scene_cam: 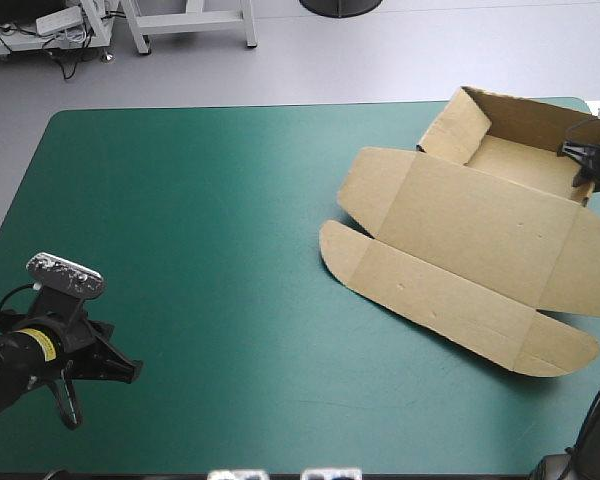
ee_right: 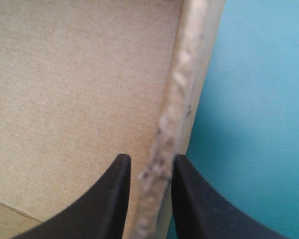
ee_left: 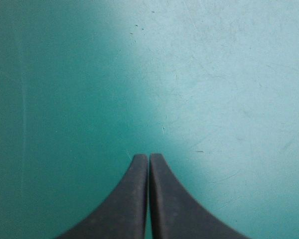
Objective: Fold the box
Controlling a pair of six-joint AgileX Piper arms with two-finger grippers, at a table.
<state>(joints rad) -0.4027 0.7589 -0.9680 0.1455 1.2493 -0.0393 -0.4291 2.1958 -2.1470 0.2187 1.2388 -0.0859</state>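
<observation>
The brown box (scene_cam: 480,230) lies at the table's right side as an open tray, its far walls raised and its lid and flaps flat toward the middle. My right gripper (scene_cam: 583,165) is at the tray's right-hand wall. In the right wrist view that gripper (ee_right: 148,164) is all but shut on the wall's top edge (ee_right: 182,94), one finger inside the tray and one outside. My left gripper (scene_cam: 132,370) hovers near the table's front left, far from the box. Its fingers (ee_left: 149,158) meet in a point over bare cover.
The teal-green cover (scene_cam: 200,230) stretches bare between the left gripper and the box. The box's far right corner reaches the table's far right edge (scene_cam: 580,100).
</observation>
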